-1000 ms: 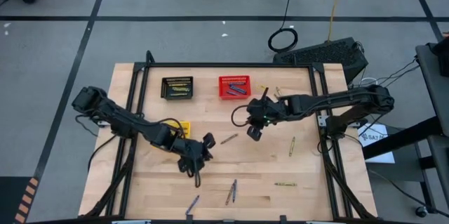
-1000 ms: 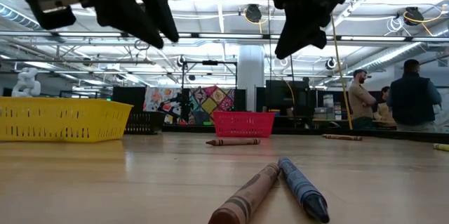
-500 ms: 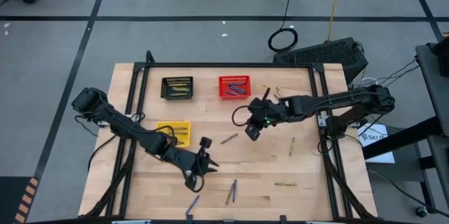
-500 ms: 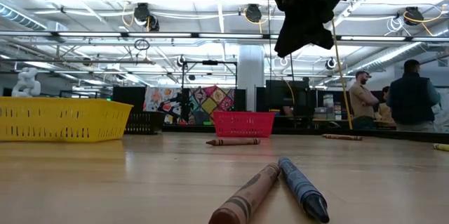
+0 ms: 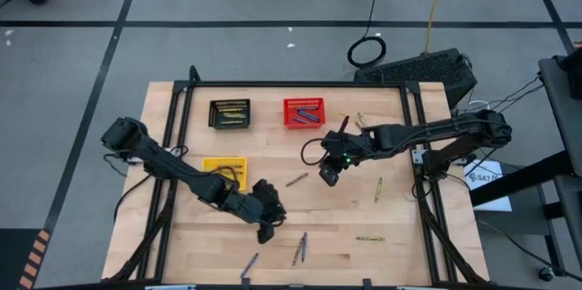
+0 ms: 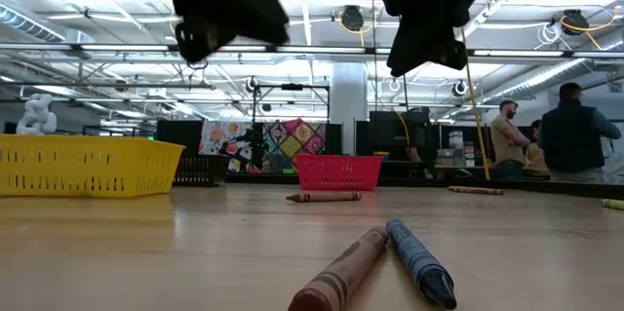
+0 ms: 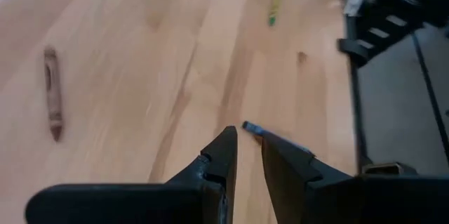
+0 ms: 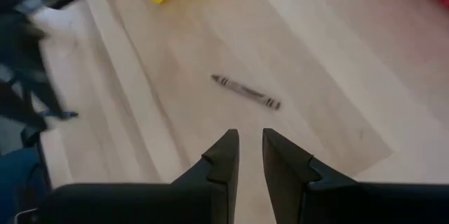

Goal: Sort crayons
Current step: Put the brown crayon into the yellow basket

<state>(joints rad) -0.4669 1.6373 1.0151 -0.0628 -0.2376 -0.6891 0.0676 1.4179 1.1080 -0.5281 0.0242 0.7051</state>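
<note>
Wood table point(image 5: 391, 254) | left claw point(image 5: 265, 233) raised, slightly parted | right claw point(image 5: 327, 176) hovering

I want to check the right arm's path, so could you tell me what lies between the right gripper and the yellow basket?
In the high view, one brown crayon lies on the wood between the right gripper and the yellow basket; otherwise that stretch is bare table.

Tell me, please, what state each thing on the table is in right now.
Left gripper: slightly open, empty.
Right gripper: slightly open, empty.
Black basket: upright, holds yellow-green crayons.
Red basket: upright, holds blue crayons.
Yellow basket: upright, contents unclear.
Loose crayons: lying flat, outside the baskets.
</note>
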